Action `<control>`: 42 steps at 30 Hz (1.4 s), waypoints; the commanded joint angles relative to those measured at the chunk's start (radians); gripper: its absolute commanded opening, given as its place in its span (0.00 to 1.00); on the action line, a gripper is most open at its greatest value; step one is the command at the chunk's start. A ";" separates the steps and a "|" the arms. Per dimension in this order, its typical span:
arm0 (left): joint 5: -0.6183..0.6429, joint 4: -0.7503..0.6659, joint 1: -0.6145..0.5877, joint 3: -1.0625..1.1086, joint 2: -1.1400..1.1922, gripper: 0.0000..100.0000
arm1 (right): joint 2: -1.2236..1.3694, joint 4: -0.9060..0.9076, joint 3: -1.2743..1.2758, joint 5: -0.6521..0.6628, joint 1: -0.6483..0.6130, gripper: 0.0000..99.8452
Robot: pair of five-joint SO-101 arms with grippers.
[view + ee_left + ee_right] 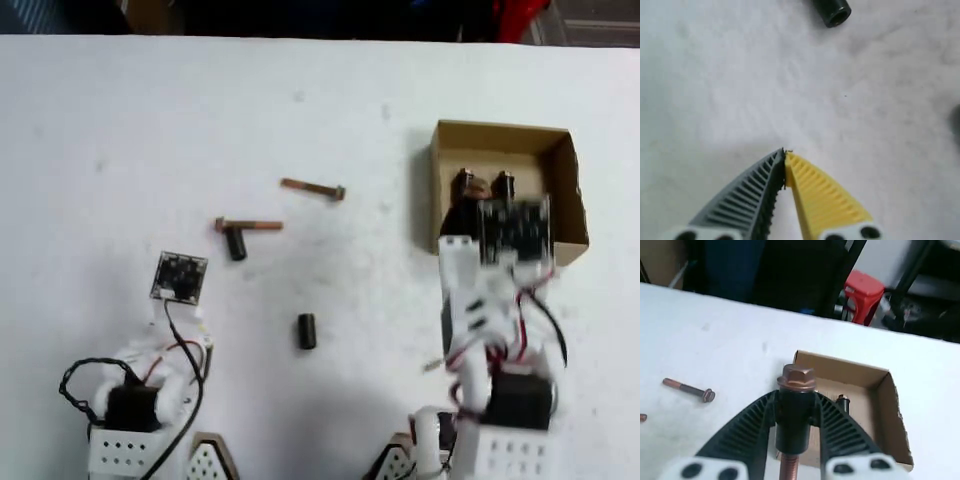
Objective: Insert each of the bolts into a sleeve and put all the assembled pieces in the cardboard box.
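First, right hand (795,399): clamped on a black cylindrical sleeve (792,427) with a copper-coloured hex-head bolt (798,377) through it, held upright above the near edge of the box.
Open brown cardboard box (500,131): sat toward the right side of the white surface (100,130), apart from the far edge; a dark piece (842,401) lay inside.
Left hand (785,160): closed together on nothing, above bare surface, with a second black sleeve (832,11) ahead and well apart.
Loose bolt (313,188): lay alone mid-surface.
Second loose bolt (248,225): touched a short black sleeve (235,243).
Lone sleeve (306,331): lay between the arms, bare surface all round.
Open room: broad bare surface lay along the far and left edges.
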 commanded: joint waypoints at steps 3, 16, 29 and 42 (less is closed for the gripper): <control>-0.011 -0.009 -0.004 -0.002 -0.008 0.02 | 0.351 -0.007 -0.250 0.012 0.039 0.02; -0.011 -0.009 -0.004 -0.002 -0.008 0.02 | 1.012 -0.007 -0.694 0.011 0.170 0.02; -0.011 -0.009 -0.004 -0.002 -0.008 0.02 | 1.543 -0.002 -1.062 0.011 0.205 0.02; -0.011 -0.009 -0.004 -0.002 -0.008 0.02 | 1.891 0.004 -1.324 0.011 0.205 0.02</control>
